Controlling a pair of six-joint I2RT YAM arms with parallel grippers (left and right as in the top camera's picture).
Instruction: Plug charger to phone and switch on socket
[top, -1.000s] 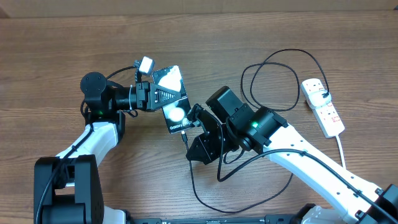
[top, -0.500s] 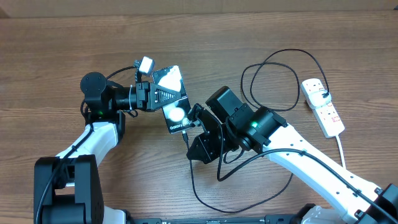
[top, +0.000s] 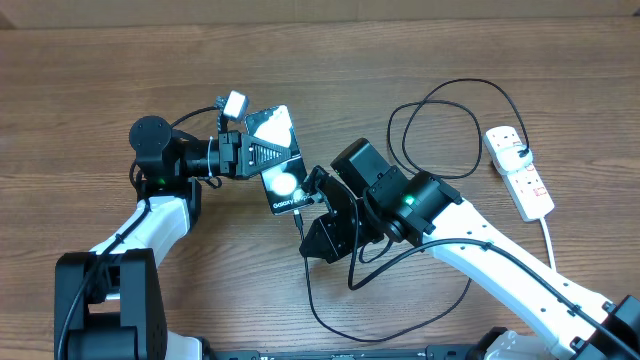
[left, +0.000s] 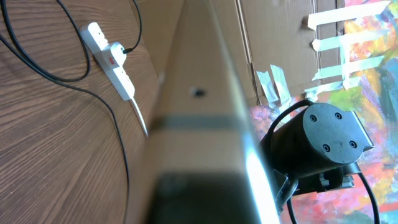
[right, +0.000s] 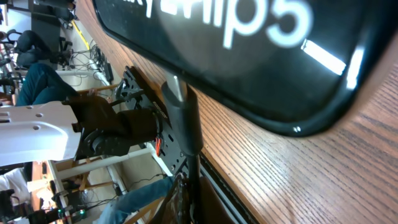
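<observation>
hidden / hard to read:
- left wrist view: phone sits edge-on right against the lens, a blurred brown-grey bar down the middle. its face, its ends and the fingers on it cannot be made out here.
- right wrist view: only the lower end of the phone shows, glossy, with large white lettering cut off by the frame. the plug stands up to that end, its bare metal tip at the phone's edge. how far in the tip sits cannot be told. the fingers below it are lost in shadow.
- overhead: the right arm's dark body covers part of the charger near the phone.

grippers:
- left gripper clamped on the phone, which is held off the table and tilted, lettered end toward the right arm.
- right gripper closed on the plug, just at the phone's lower end.

around:
- the charger hangs from the plug, loops low along the near table edge, passes under the right arm, then makes loose loops toward the socket.
- socket lies flat at the far right, well apart from both grippers, white cord trailing toward the near edge, a white adapter with a black cable plugged in near its middle.
- left wrist view also catches the right arm's round black joint, a cardboard wall with tape strips and a bright painted panel.
- right wrist view background: blurred rigs and seated people.
</observation>
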